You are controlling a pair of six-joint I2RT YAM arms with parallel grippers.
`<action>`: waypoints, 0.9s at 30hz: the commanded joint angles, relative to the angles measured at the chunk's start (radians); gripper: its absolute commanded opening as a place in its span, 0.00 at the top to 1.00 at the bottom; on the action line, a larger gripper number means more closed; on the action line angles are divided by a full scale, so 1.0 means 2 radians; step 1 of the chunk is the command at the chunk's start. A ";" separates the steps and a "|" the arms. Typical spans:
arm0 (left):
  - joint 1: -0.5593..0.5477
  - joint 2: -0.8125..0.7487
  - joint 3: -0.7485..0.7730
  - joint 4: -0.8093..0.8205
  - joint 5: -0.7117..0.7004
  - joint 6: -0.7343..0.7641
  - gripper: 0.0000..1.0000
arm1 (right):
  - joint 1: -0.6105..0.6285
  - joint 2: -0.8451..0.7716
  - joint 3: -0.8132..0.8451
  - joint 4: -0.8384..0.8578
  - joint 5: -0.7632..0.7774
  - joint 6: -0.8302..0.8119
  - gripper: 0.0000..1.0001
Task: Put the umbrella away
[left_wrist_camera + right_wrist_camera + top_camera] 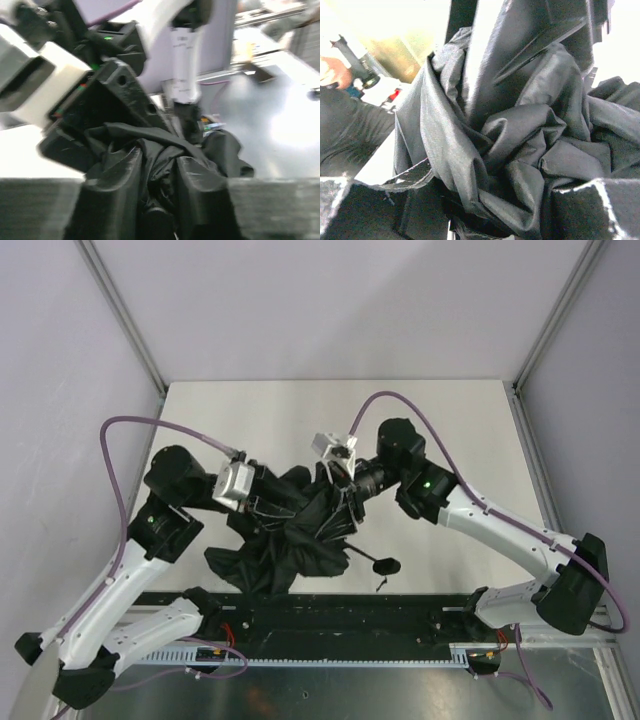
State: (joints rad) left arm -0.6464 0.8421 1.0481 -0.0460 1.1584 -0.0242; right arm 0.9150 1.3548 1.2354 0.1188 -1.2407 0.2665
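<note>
From above, the umbrella (290, 535) is held up as a crumpled black heap over the middle of the tabletop (250, 410), between the two arms, with its small knob handle (386, 565) sticking out just right of the fabric on the near side. The left gripper (268, 502) reaches into the heap from the left and the right gripper (345, 498) from the right, the two close together. In the left wrist view, that gripper's fingers (120, 200) stand narrow, with a fold of dark canopy pinched between them. In the right wrist view, bunched canopy fills the gap between the half-spread fingers (370, 210); whether they clamp it or only bracket it, I cannot tell.
</note>
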 commanded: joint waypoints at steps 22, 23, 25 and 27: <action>0.114 0.153 0.074 0.131 -0.133 0.009 0.01 | -0.182 -0.014 -0.064 0.062 0.184 -0.045 1.00; 0.115 0.152 0.065 0.136 -0.152 -0.005 0.01 | -0.185 -0.020 -0.064 0.045 0.197 -0.055 1.00; 0.115 0.154 0.038 0.164 -0.182 -0.049 0.02 | -0.185 -0.035 -0.064 0.007 0.229 -0.077 1.00; 0.110 0.166 0.006 0.204 -0.186 -0.091 0.05 | -0.180 -0.050 -0.064 -0.029 0.258 -0.099 1.00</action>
State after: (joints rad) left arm -0.4133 1.1687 1.1427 0.1898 0.8291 -0.0257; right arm 0.5625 1.3281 1.1007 0.2031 -0.9298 0.1768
